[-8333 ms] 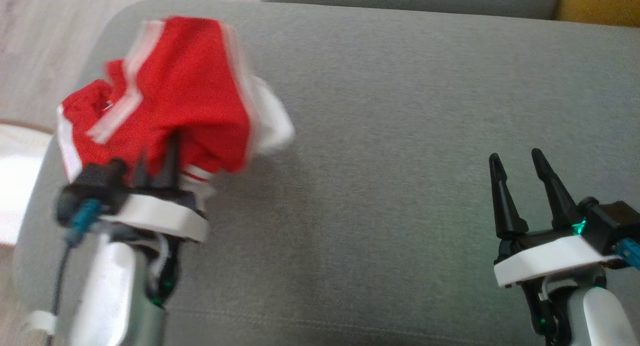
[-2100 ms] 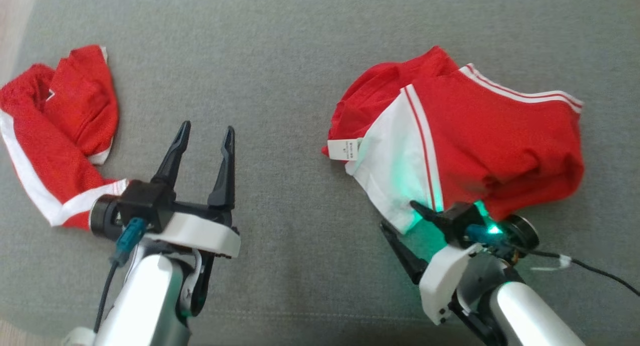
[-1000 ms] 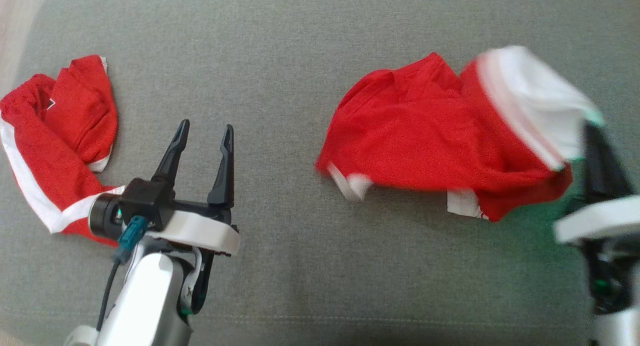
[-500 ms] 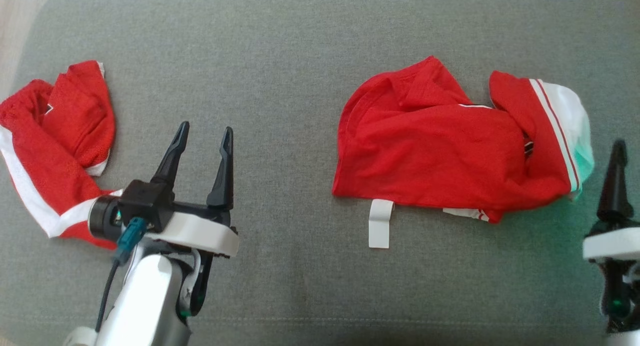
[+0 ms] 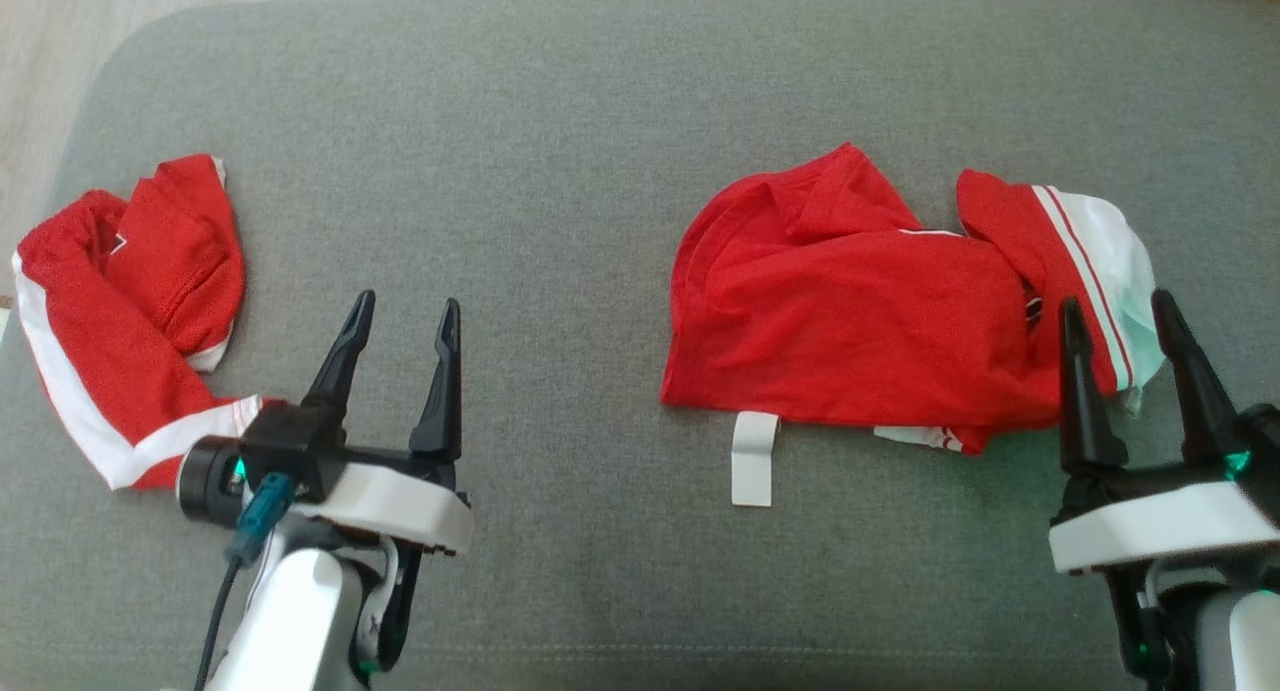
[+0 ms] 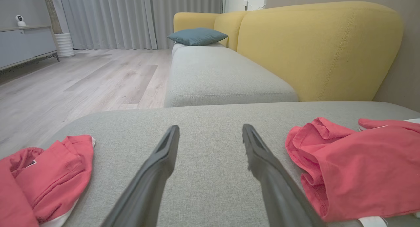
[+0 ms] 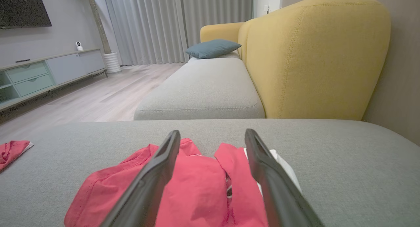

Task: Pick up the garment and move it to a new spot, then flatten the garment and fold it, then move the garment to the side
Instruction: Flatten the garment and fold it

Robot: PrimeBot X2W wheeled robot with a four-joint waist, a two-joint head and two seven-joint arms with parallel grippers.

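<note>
The crumpled red garment (image 5: 850,331) lies on the grey sofa cushion (image 5: 560,171), long axis left-to-right, its white end beside the right hand (image 5: 1116,303), spread and empty like the left hand (image 5: 408,300).

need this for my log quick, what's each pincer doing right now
left pincer: open, holding nothing
right pincer: open, empty, at the red garment
</note>
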